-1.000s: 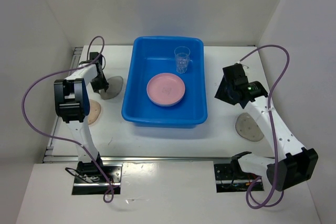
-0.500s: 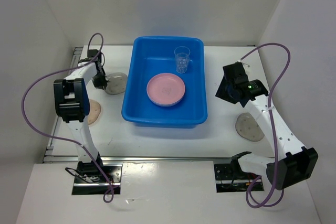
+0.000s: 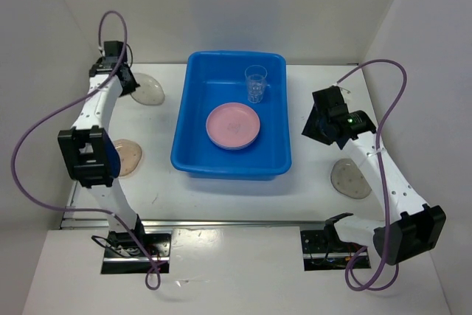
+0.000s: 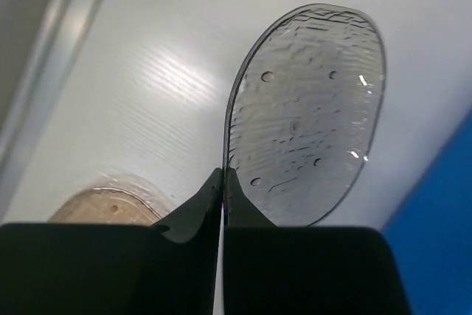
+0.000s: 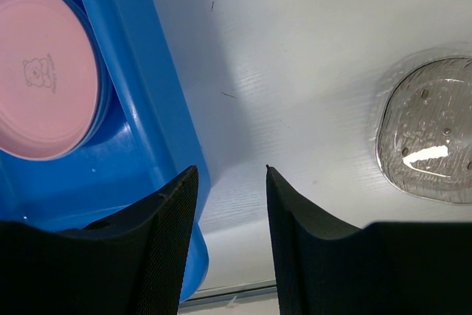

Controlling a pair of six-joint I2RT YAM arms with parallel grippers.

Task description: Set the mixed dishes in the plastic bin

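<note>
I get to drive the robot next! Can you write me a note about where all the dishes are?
Left gripper: shut on the rim of the speckled grey plate, held at the table's far left.
Right gripper: open, holding nothing, hovering between the blue bin and the right-side grey plate.
Done: pink plate and clear cup are in the bin.
Left: the held plate, the right-side grey plate, and the beige plate on the table's left.

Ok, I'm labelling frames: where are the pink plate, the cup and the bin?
pink plate (image 3: 234, 125), overhead view, its centre.
cup (image 3: 256, 83), overhead view, side wall.
bin (image 3: 230, 167), overhead view, near wall.
</note>
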